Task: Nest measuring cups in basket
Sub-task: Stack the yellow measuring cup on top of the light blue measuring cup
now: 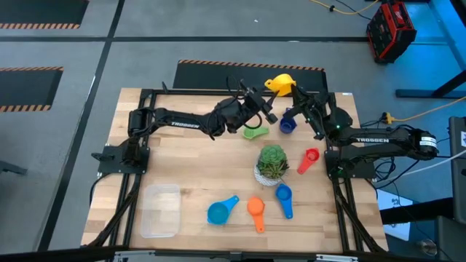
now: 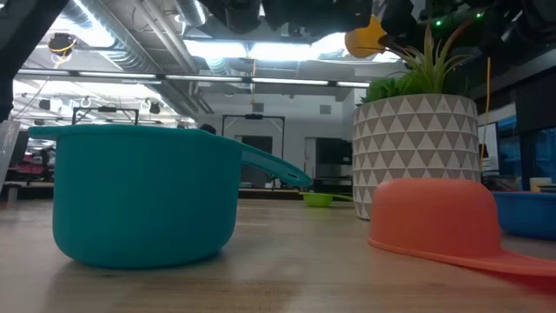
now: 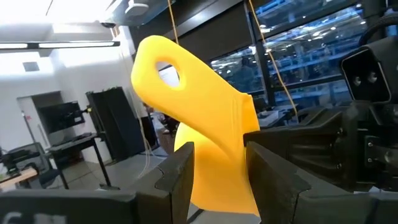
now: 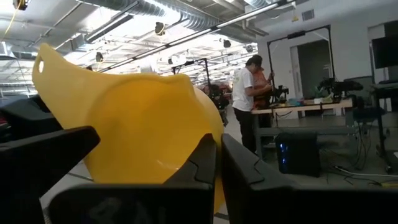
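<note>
A: Item one, yellow measuring cup (image 1: 280, 84). Location?

B: Raised at the far edge of the worktop (image 1: 182, 145), between the two arms. Left hand (image 1: 271, 91) still part open around its flat handle; in the left wrist view the handle (image 3: 205, 130), with its hanging hole, stands between the fingers (image 3: 177, 177). Right hand (image 1: 297, 91) clamped on the bowl's rim, fingers pressed nearly together over the yellow wall, per the right wrist view (image 4: 149, 124).

A: Other cups?

B: Green measuring cup (image 1: 254, 132) on the wood below the left hand. Dark blue measuring cup (image 1: 287, 125) just beside it, under the right arm. Red measuring cup (image 1: 310, 158) right of the plant. Small blue measuring cup (image 1: 284, 198) in front of the plant, orange measuring cup (image 1: 255, 210) next to it, teal measuring cup (image 1: 220, 210) farther left. In the low view the teal cup stands upright; the orange one lies bowl-down.

A: Basket?

B: Clear basket (image 1: 160, 211), near-left part of the worktop, well apart from the teal cup. No cup inside.

A: Sundries?

B: Potted plant (image 1: 272, 164) in a white patterned pot, mid-worktop. A person (image 4: 245, 102) in a white shirt stands at a desk in the room beyond.
</note>
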Robot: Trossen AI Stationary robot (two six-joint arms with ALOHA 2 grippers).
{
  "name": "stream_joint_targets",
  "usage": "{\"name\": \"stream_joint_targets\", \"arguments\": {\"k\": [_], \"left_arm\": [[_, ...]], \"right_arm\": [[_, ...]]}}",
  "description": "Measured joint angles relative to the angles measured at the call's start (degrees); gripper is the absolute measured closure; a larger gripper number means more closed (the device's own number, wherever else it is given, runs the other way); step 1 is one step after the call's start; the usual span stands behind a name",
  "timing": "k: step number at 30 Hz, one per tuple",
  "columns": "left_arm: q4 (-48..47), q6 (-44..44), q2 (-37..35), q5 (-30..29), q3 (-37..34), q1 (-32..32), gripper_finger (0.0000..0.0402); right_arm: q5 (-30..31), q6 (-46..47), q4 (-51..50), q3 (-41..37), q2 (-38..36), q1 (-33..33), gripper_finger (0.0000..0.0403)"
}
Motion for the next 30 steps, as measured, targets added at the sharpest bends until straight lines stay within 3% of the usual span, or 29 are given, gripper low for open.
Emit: {"name": "stream_joint_targets", "arguments": {"k": [11,30], "left_arm": [[0.1,0.0,0.0,1.4,0.0,0.3,0.0277],[0.2,-0.2,-0.1,6.6,0.0,0.3,0.0395]], "right_arm": [[-0.7,0.2,-0.2,0.0,0.0,0.0,0.0389],[-0.7,0.4,-0.3,0.0,0.0,0.0,0.0382]]}}
